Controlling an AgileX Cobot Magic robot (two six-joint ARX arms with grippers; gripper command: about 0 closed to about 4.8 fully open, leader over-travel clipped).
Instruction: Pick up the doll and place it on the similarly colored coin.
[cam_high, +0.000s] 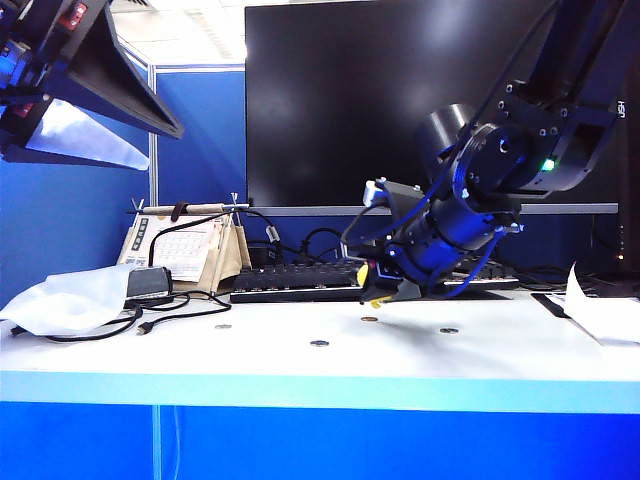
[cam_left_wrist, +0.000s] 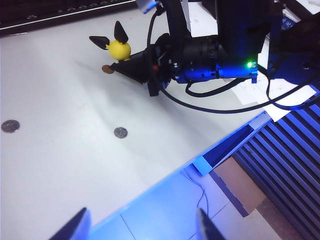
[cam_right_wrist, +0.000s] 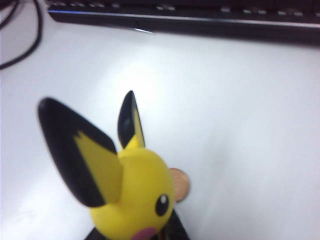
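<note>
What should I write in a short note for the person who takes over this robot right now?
Right gripper: shut on the doll, low over the table in front of the keyboard, beside the copper coin.
Left gripper: open, empty, raised at the left, away from the work.
Doll: yellow with black ears, held off the table; the copper coin shows just behind it in the right wrist view.
Grey coins: lying apart on the table, not the target.
Done: doll picked up and brought to the coin.
Left: set the doll on the copper coin, open the gripper, pull back.
</note>
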